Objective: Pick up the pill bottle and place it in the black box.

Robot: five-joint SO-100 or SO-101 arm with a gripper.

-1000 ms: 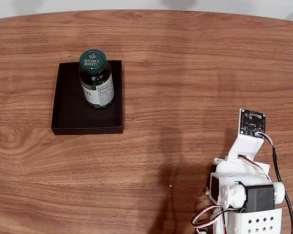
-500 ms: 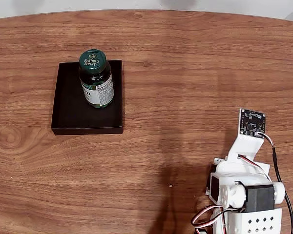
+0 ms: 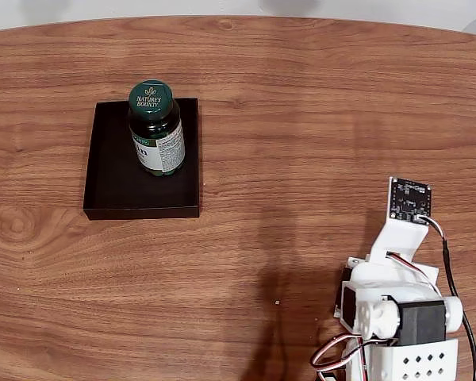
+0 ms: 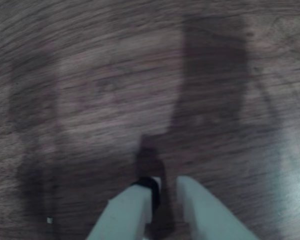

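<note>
The pill bottle (image 3: pixel 155 127), dark with a green "Nature's Bounty" cap and a white label, stands upright inside the black box (image 3: pixel 111 186), toward its far right part in the fixed view. My white arm (image 3: pixel 397 309) sits folded at the table's near right corner, far from the box. In the wrist view my gripper (image 4: pixel 167 182) points down at bare wood, its two white fingers (image 4: pixel 135 210) nearly together with nothing between them.
The wooden table (image 3: pixel 317 119) spreads wide between the arm and the box. Its curved far edge runs along the top of the fixed view. A small circuit board (image 3: pixel 410 199) and cables (image 3: pixel 452 278) ride on the arm.
</note>
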